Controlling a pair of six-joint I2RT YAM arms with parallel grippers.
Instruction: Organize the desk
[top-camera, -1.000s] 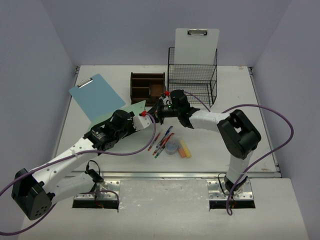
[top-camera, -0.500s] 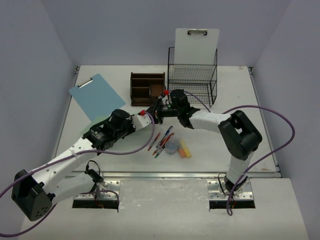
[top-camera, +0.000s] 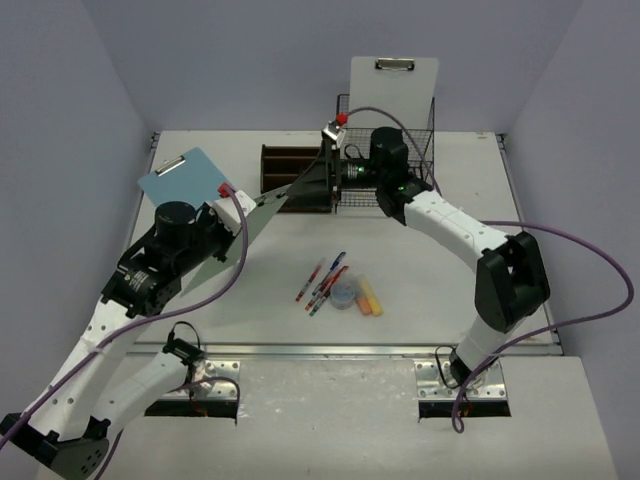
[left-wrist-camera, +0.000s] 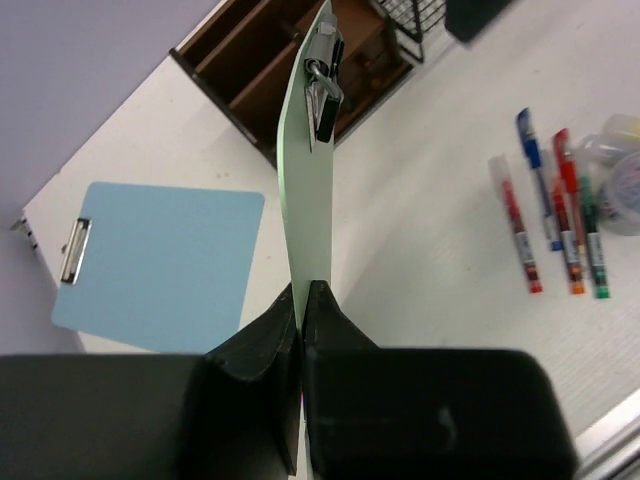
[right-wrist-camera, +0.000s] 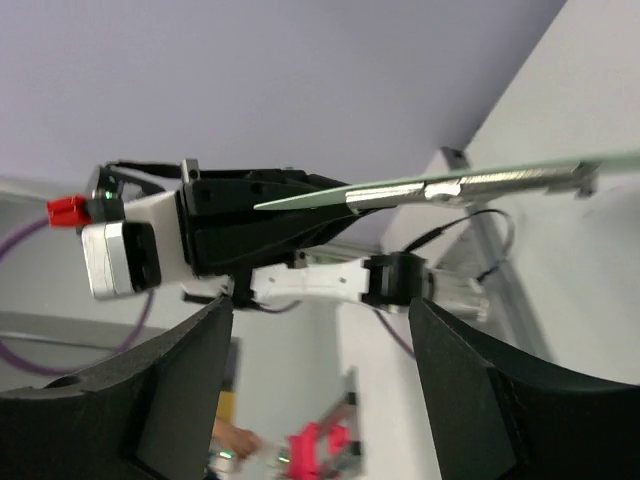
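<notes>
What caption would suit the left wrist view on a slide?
Left gripper clamps a green clipboard edge-on above the desk; a blue clipboard lies on it.

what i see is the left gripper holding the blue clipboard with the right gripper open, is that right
No: the left gripper holds the green clipboard, not the blue clipboard, as the left wrist view shows. The right gripper is open.

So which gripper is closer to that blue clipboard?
Left. The left gripper, clamping the green clipboard, sits just beside the blue clipboard; the right gripper hangs open farther off, by the wooden organizer.
</notes>
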